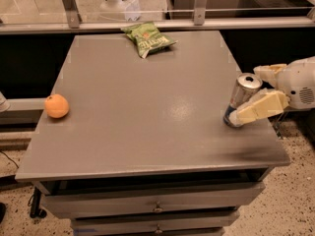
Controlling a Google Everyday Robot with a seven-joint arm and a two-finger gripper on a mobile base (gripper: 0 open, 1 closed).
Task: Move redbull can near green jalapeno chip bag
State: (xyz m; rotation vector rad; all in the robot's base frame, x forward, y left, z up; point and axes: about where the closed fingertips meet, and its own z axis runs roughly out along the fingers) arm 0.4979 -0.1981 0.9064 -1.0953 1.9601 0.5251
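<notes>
**Redbull can stands between the open fingers, at the right edge of the table**

You see the gripper coming in from the right side, just over the table's right edge. Its two cream fingers stand apart, one in front of the redbull can and one behind its top. The can is between them, upright or leaning a little. The near finger covers the lower part of the can. You cannot tell whether the pads press on the metal, so a firm hold is not shown.

The green jalapeno chip bag lies flat at the far edge of the table, left of the middle, well apart from the can. An orange sits close to the left edge, far from both.

The table has a plain grey top, with drawers under its front. Behind it runs a metal rail with glass above, and the floor at the right is speckled.

Between the can and the bag there is only bare grey top. The can itself is near the right edge, and the bag is near the back edge.
</notes>
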